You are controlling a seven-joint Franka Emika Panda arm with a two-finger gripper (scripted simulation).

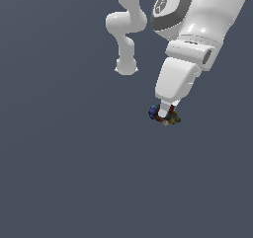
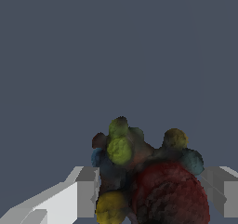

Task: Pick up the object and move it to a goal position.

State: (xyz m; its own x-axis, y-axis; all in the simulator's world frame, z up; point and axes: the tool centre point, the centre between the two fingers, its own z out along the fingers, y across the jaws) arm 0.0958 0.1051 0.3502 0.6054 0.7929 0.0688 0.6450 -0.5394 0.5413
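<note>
The lump point(image 2: 148, 176), a dark clump with red, yellow, green and blue blobs, fills the space nearest the wrist camera and sits between the two grey fingers point(image 2: 88, 193) of the tool point(image 2: 155, 195). Both fingers appear to press against its sides, so the tool is pinching the lump, not spread wide. In the exterior view the lump point(image 1: 164, 115) is at the tip of the white tool point(image 1: 165, 111), under the tilted arm point(image 1: 197, 19). The grey worktop point(image 1: 59, 173) shows no shadow or mark, so I cannot tell if the lump is already lifted. No goal marker is visible. I judge that the grasp is done, and carrying to the goal remains.
</note>
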